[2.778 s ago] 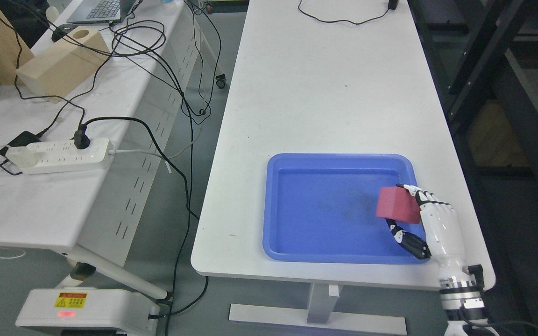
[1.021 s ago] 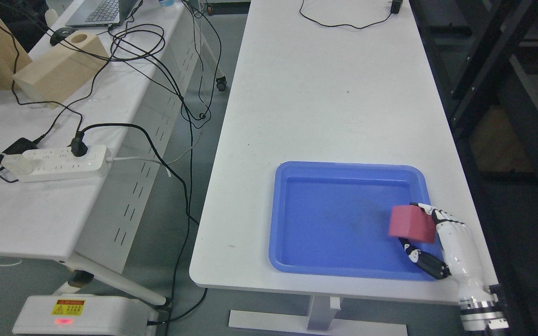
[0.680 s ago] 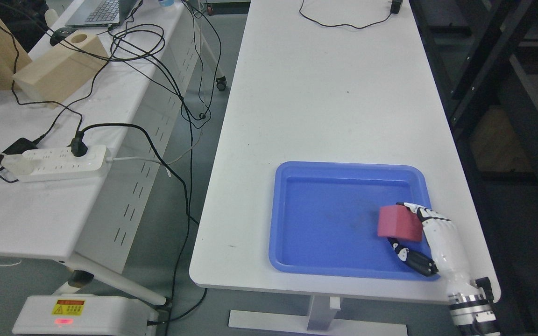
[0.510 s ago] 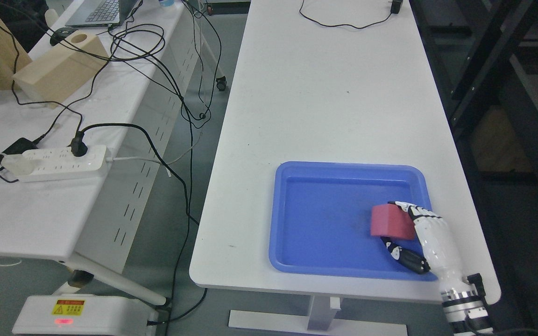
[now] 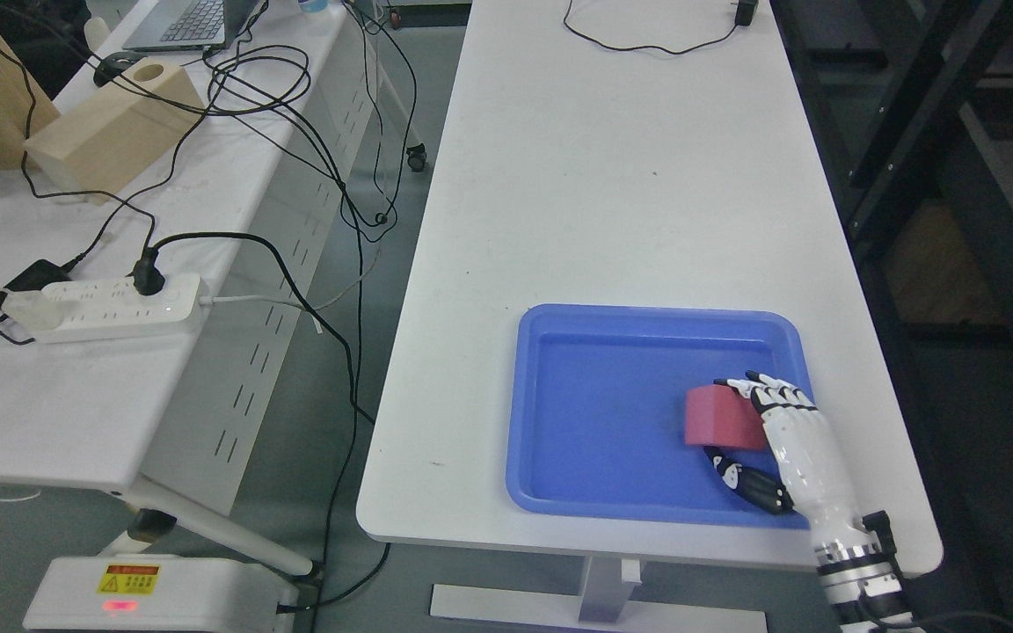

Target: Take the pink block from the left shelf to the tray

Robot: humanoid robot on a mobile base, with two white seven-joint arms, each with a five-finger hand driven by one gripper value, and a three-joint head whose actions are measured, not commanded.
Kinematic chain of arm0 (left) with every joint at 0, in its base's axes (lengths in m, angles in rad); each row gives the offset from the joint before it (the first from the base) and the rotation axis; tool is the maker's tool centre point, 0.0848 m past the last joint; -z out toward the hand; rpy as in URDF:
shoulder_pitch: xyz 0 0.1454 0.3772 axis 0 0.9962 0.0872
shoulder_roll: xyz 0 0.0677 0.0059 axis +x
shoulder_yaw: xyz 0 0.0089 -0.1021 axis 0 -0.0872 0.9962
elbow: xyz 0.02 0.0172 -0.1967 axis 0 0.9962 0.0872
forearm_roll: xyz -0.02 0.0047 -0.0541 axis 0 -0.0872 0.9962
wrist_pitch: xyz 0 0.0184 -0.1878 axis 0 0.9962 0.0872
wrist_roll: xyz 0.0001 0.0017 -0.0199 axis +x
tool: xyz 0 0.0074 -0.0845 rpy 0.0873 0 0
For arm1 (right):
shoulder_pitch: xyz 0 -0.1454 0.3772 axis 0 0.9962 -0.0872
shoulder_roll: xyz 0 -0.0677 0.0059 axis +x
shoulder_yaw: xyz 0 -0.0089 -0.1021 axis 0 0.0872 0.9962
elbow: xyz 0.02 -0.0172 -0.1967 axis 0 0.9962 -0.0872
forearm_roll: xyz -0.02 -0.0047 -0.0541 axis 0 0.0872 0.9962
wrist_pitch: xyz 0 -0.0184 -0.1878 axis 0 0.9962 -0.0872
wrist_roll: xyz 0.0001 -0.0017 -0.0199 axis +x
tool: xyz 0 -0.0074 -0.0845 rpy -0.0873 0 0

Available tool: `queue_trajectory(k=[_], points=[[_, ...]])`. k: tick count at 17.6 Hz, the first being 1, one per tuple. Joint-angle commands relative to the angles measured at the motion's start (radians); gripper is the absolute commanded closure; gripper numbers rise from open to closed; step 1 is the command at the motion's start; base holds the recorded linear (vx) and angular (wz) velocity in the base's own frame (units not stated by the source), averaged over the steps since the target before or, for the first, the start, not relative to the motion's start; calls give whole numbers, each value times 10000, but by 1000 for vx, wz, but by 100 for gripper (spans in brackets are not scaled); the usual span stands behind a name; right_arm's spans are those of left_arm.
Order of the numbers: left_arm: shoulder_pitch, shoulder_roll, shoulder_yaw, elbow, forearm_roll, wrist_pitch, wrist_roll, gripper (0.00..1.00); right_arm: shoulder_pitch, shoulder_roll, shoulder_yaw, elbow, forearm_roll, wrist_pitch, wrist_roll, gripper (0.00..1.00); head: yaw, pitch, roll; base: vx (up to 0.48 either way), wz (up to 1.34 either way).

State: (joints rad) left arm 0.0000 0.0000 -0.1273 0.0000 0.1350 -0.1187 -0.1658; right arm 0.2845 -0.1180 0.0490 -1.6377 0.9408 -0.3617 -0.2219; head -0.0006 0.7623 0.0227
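Task progress: the pink block (image 5: 721, 418) is away from any shelf and is over the right part of the blue tray (image 5: 612, 413), so the picking and the carrying look finished. What remains, as a judgement, is to finish letting the block go.

Hand state: the right hand (image 5: 757, 440) is opening to let go of the block. The fingers (image 5: 766, 396) curl over its top and far right side, and the dark thumb (image 5: 748, 483) lies under its near edge. The block is being released from between them.

Block place: inside the tray's outline, near the right rim and a little toward the near side. It cannot be told for sure whether its bottom touches the tray floor or hangs just above it.

Block direction: the block looks almost like a cube, so no clear long axis is seen. Its broad pink face looks toward the camera and to the left, and its top face is about level, perhaps slightly tilted.

Tray place: it lies flat on the white surface (image 5: 612, 176), near the front edge.

Left hand: not seen in the head view.

Risk judgement: if the block is tilted as the fingers open, it may roll a little, but the rim should keep it inside.
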Motion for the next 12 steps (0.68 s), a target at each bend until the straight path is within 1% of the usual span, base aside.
queue_trajectory(k=[1,5,7,9,12], points=[[199,175,0,-175,0,5,1,0,162,-32,17,-6,-111,12,-20,17,0,0,0,0,0],[199,175,0,-175,0,5,1,0,269,-93,-275,-6,-754,-18,-51,8,0,0,0,0,0],[199,175,0,-175,0,5,1,0,361,-337,-398,-6,-1428,-64,-20,3,0,0,0,0,0],[199,175,0,-175,0,5,1,0,392,-689,-429,-6,-2637,-95,-5,1,0,0,0,0,0],[199,175,0,-175,0,5,1,0,514,-1486,-429,-6,-4829,-400,10,1,0,0,0,0,0]])
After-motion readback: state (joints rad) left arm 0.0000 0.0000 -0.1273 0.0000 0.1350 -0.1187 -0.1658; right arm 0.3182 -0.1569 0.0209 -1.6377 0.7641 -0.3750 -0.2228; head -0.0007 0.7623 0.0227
